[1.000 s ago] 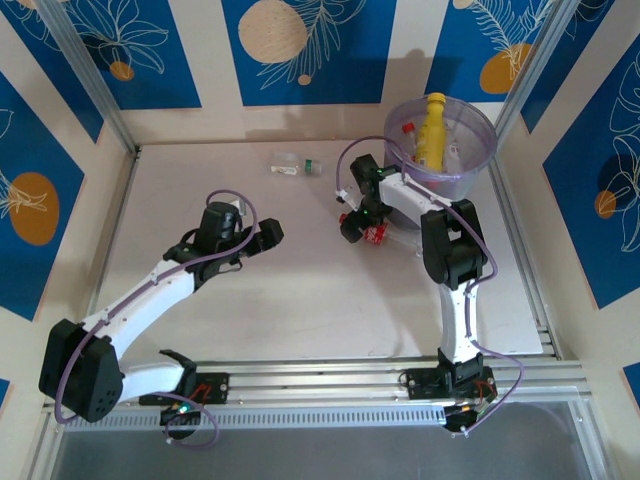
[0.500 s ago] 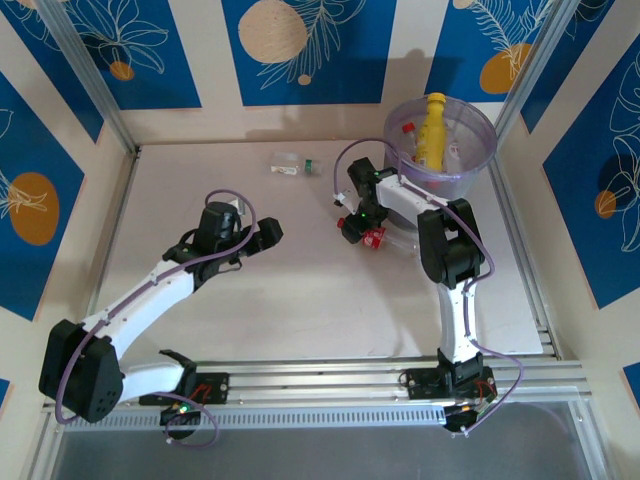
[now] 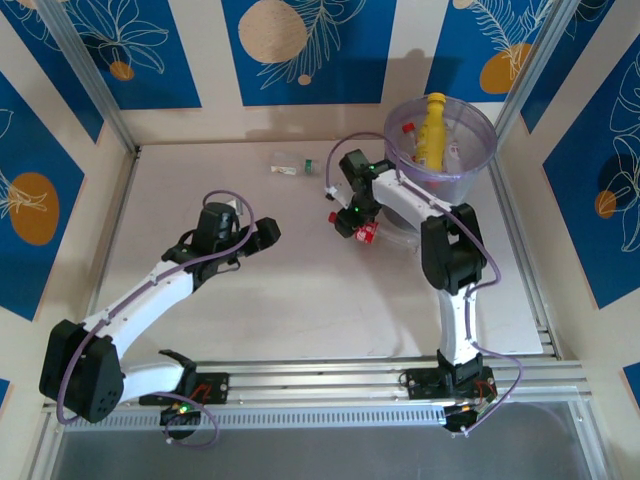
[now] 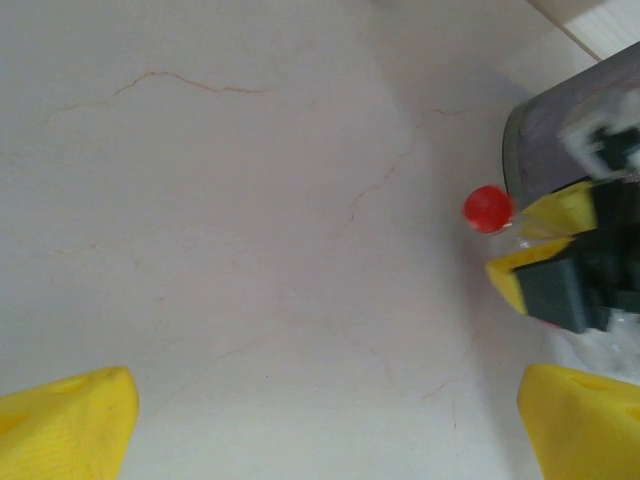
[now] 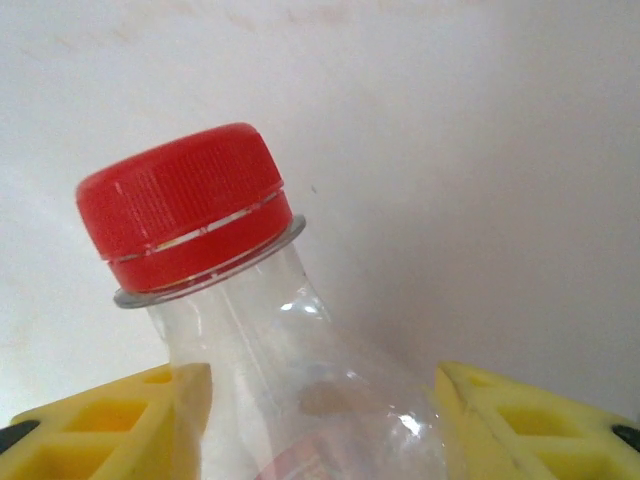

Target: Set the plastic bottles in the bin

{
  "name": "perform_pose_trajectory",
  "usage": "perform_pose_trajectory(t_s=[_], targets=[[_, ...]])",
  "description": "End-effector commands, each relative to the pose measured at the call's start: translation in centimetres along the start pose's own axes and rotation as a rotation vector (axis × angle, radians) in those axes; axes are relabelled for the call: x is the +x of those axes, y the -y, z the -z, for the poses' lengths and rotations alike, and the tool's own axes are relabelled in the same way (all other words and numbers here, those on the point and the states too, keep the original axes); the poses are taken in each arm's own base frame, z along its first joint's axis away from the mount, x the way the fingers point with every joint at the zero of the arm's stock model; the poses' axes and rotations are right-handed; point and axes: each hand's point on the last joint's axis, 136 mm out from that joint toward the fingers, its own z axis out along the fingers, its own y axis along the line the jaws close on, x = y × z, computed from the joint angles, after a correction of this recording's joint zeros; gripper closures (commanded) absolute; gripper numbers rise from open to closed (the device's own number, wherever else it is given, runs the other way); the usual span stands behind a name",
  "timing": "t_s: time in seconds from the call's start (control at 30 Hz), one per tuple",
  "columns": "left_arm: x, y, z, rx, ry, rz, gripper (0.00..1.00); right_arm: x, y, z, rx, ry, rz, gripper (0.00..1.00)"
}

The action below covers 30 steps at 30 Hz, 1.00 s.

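Note:
A clear plastic bottle [image 5: 300, 370] with a red cap [image 5: 185, 205] sits between the yellow fingers of my right gripper [image 5: 320, 425], which press on both of its sides. From above, this bottle [image 3: 368, 233] and the right gripper [image 3: 350, 222] are just left of the pale-purple bin [image 3: 478, 160]. Inside the bin stand a yellow bottle [image 3: 433, 130] and a red-capped one [image 3: 408, 130]. A clear bottle with a green cap [image 3: 297, 166] lies on the table further back. My left gripper [image 3: 262, 232] is open over bare table mid-left, its fingers [image 4: 70, 425] wide apart.
The white table [image 3: 300, 290] is walled by blue and cream panels. An aluminium rail [image 3: 330, 375] runs along the near edge. In the left wrist view the held bottle's red cap [image 4: 487, 208] and the bin's wall [image 4: 560, 140] lie ahead to the right.
My right gripper has closed on the red-capped bottle and shifted slightly back and left with it. The left arm has barely moved.

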Motion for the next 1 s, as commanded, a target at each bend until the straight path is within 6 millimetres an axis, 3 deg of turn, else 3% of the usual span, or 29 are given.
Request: perform_pose_trajectory(t_s=[0.0,0.17,0.3,0.4,0.53,0.73,0.97], targets=[[-0.5,0.2,-0.1,0.022,0.012,0.008,0.03,-4.4,-1.9,11.0,-0.002,0.259,0.018,0.48],[-0.6,0.3,-0.5,0.029,0.008,0.014,0.03,-6.5,-3.3,19.5,0.038,0.435,0.056,0.49],[-0.8,0.4,-0.6,0.032,0.01,0.014,0.03,-7.5,-3.5,24.9,0.088,0.556,0.067,0.52],[-0.8,0.5,-0.6,0.034,0.008,0.013,0.03,-8.1,-1.9,28.6,0.181,0.627,0.037,0.52],[-0.8,0.6,-0.6,0.039,0.006,0.015,0.03,-8.2,3.0,32.3,0.335,0.695,-0.082,0.52],[-0.8,0.7,-0.3,0.048,0.009,0.022,0.04,-6.9,11.8,34.6,0.44,0.76,-0.33,0.53],[-0.8,0.7,0.1,0.045,0.016,0.022,0.03,-7.4,16.7,31.9,0.448,0.709,-0.328,0.52]])
